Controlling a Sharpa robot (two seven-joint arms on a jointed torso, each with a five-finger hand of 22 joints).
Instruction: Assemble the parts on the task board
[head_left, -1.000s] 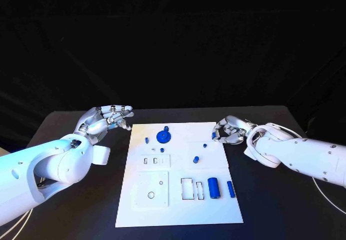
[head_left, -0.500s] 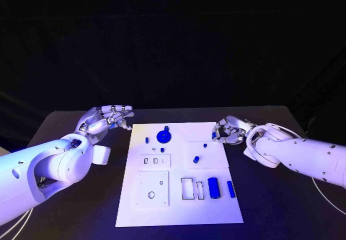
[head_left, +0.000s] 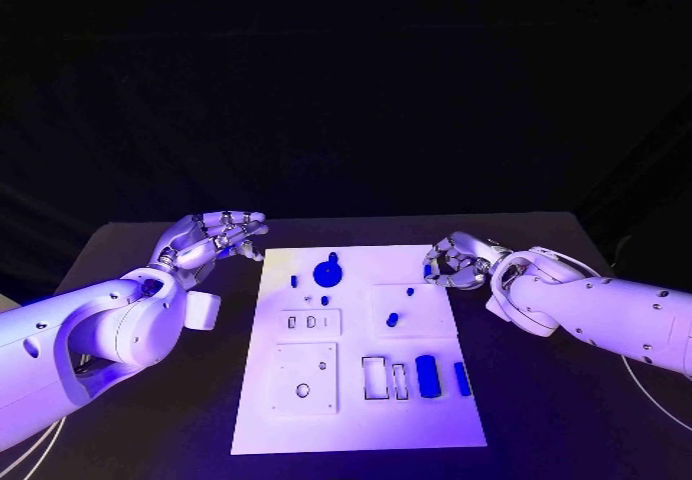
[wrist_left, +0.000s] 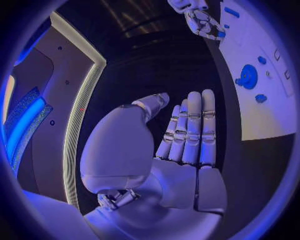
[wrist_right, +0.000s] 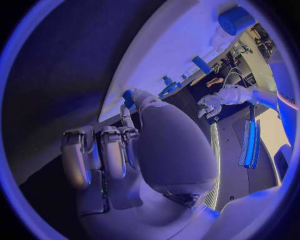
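**Both hands flank the board's far end; right hand pinches a small blue part**

The left hand hovers over the black table just off the far left corner of the board. Its fingers are stretched out side by side and nothing is in them; the left wrist view shows the palm bare, fingers straight and the thumb held apart.

The board lies lengthwise in the middle of the table. At its far end sits a round blue disc with a knob, with a small blue peg to its left and another just nearer the robot. Below these are two small slots in a raised square, and nearer still a larger raised plate with an oval hole. Toward the right, a small blue piece and a blue stud stand on another raised square. Along the near right are rectangular cut-outs, then a blue cylinder and a thinner blue bar lying side by side.

The right hand hangs at the board's far right edge, fingers curled in. The right wrist view shows a small blue part at its fingertips, held between thumb and finger, just above the board's edge.
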